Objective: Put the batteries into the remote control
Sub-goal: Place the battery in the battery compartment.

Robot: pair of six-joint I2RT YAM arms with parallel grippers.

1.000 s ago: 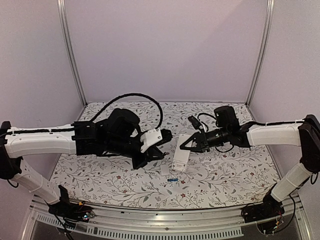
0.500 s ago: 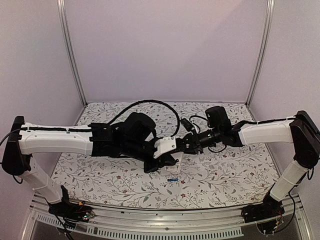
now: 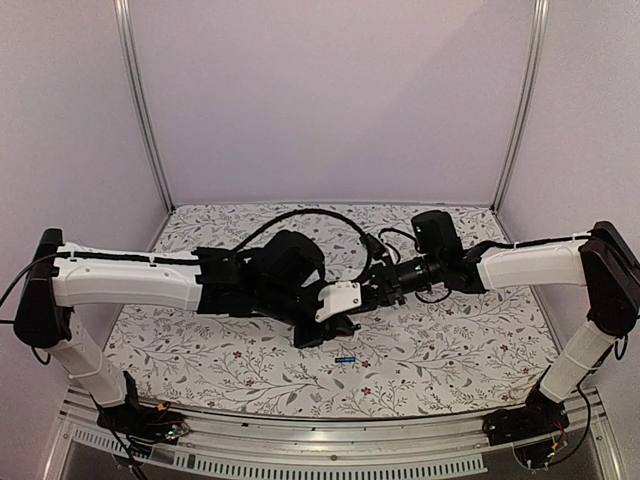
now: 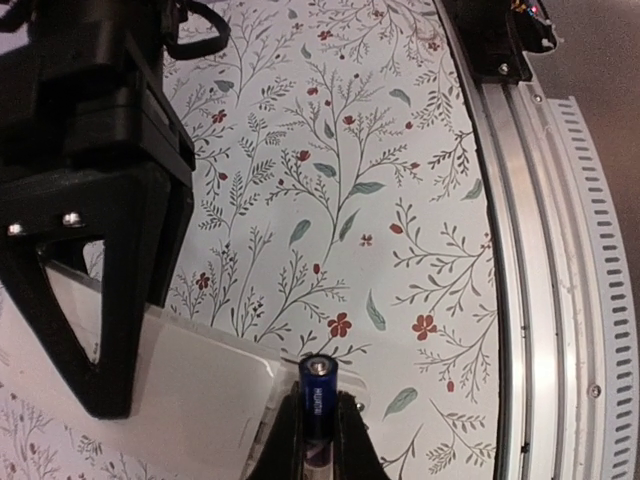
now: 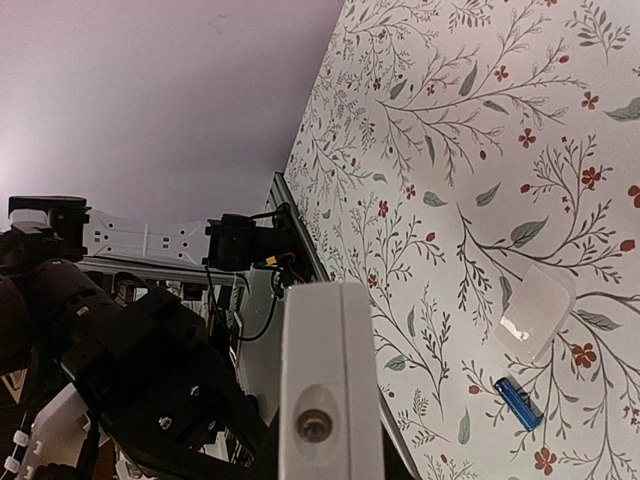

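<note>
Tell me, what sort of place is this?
Probably a robot test booth: a left arm and a right arm bolted beside a metal rail, plain lilac walls framed by metal posts, a flowered cloth underneath.

Soft, even light fell from above the floral-printed white tablecloth (image 3: pixel 450 350), bright without harshness. Only faint, blurred shadows lay on the cloth beneath the two black-and-white robot arms (image 3: pixel 120 285). The pale lilac back wall (image 3: pixel 330 100) behind the cloth was evenly lit. At the cloth's near edge the ribbed aluminium rail (image 4: pixel 530 250) gleamed with glare. Close to the wrist lenses, the blackish slim cylindrical battery (image 4: pixel 319 395) and the white rectangular plastic remote control (image 5: pixel 320 390) looked soft, while the cloth's print was sharp. The top view was slightly grainy.
</note>
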